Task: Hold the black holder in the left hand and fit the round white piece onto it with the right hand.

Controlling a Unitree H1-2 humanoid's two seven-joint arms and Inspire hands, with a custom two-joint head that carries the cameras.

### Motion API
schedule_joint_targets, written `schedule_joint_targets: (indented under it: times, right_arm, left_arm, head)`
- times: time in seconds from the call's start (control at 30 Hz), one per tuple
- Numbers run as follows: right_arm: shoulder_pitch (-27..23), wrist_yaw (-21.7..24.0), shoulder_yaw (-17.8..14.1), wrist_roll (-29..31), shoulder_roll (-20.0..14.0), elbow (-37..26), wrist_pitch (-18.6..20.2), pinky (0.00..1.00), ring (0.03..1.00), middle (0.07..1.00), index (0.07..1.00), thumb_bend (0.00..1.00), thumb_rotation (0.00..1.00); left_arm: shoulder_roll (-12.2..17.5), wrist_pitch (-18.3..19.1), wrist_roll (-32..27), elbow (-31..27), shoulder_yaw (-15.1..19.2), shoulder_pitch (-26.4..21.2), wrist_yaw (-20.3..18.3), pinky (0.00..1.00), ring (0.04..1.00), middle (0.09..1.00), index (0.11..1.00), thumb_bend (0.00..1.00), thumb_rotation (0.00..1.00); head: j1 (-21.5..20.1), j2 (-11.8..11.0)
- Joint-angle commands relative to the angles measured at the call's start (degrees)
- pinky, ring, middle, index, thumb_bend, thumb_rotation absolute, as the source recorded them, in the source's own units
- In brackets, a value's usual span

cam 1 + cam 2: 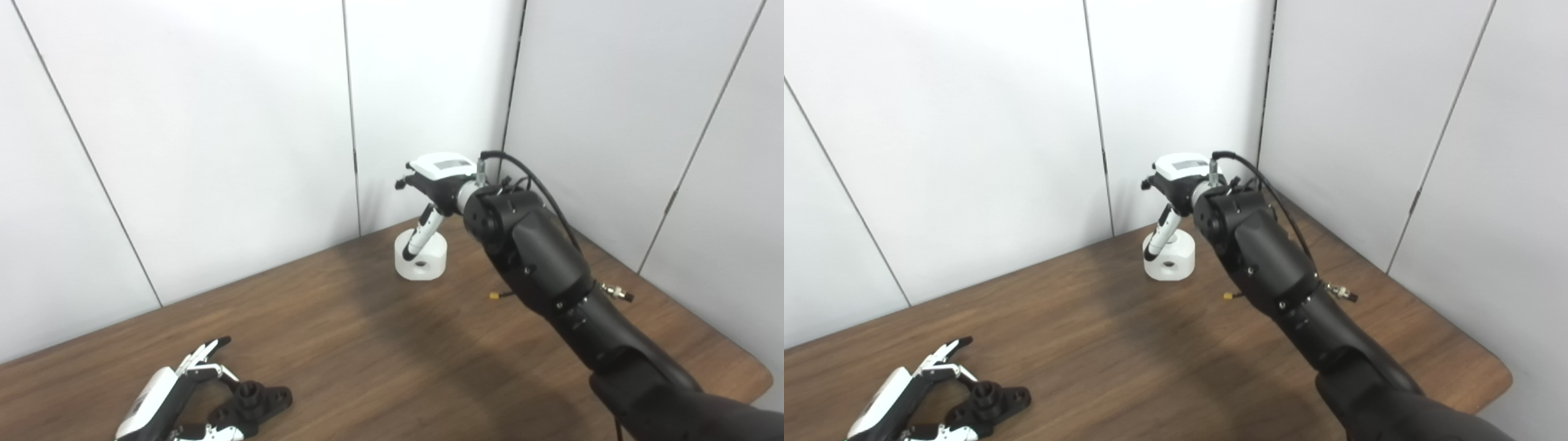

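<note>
- Reaching my right hand point(436, 184) out to the round white piece point(421, 256) at the far side of the desk point(367, 343), near the wall corner.
- Right hand is above the piece, one finger point(421, 236) pointing down to its top; looks like it touches or nearly touches, can't tell which.
- Right hand's exact state: can't tell. Fingers are partly hidden behind the wrist, and I see no closed grip on the piece.
- White piece sits flat on the desk, a hole showing in its side wall, not lifted.
- My left hand point(174, 398) is low at the near left edge of the desk, fingers spread around the black holder point(254, 401).
- Holder lies on the desk between my fingers and thumb; they bracket it, not clearly clamped. Reads as released, not a firm hold.
- Holder and white piece are well apart, opposite ends of the desk.
- Progress, my call: early. Both hands are at their things, neither thing is picked up.
- Left to do: close left on the holder and raise it, grasp the white piece with the right, bring it over, fit it on.
</note>
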Motion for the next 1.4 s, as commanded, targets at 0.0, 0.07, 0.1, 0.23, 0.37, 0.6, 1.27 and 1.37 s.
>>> schedule_joint_targets:
  times: [0.0,0.07,0.1,0.23,0.37,0.6,1.27,1.37]
  right_arm:
    - [-3.1,1.0,-1.4,-1.7,-1.2,-1.0,0.3,0.98,1.000,1.000,0.880,1.00,0.35]
    - [-3.0,1.6,-1.7,-2.3,-1.0,-0.6,0.3,0.97,1.000,1.000,0.887,1.00,0.35]
    - [-3.0,1.8,-1.8,-2.5,-0.9,-0.2,0.3,0.95,1.000,1.000,0.891,1.00,0.35]
    - [-2.9,1.2,-0.5,-3.8,-1.8,1.6,0.2,0.94,1.000,1.000,0.895,1.00,0.34]
    - [-2.8,-0.6,1.7,-4.9,-2.9,3.5,-0.5,0.93,1.000,1.000,0.903,1.00,0.34]
    - [-2.9,-5.3,3.8,-4.7,-3.7,6.8,-1.1,0.96,1.000,1.000,0.913,0.96,0.32]
    - [-4.5,-17.4,6.2,0.4,-3.9,18.7,-2.0,0.88,1.000,1.000,0.853,0.93,0.30]
    - [-4.7,-18.5,6.8,1.3,-3.6,20.1,-1.9,0.87,0.997,0.996,0.844,0.93,0.31]
  left_arm:
    - [1.7,0.8,1.5,6.0,-1.9,5.0,-2.7,1.00,1.000,0.967,0.482,0.52,0.05]
    - [1.8,0.8,1.5,5.8,-2.1,5.1,-2.7,1.00,1.000,0.968,0.482,0.52,0.05]
    - [1.9,0.8,1.6,5.7,-2.1,5.1,-2.7,1.00,1.000,0.969,0.482,0.52,0.05]
    - [2.0,0.8,1.5,5.6,-2.1,5.2,-2.6,1.00,1.000,0.965,0.482,0.52,0.05]
    - [2.0,0.8,1.0,5.5,-1.7,5.2,-3.3,1.00,1.000,0.967,0.482,0.52,0.05]
    - [2.2,0.8,1.2,5.3,-2.1,5.4,-3.0,1.00,1.000,0.967,0.482,0.52,0.05]
    - [2.1,0.8,1.5,4.9,-2.4,5.9,-2.2,1.00,1.000,0.959,0.482,0.52,0.05]
    - [2.1,0.8,1.5,4.7,-2.2,6.0,-2.5,1.00,1.000,0.961,0.483,0.52,0.05]
  head:
    - [0.1,0.1]
    - [0.2,0.1]
    - [0.3,0.4]
    - [0.4,0.5]
    - [0.6,0.6]
    - [1.0,0.8]
    - [2.6,1.4]
    - [2.9,1.6]
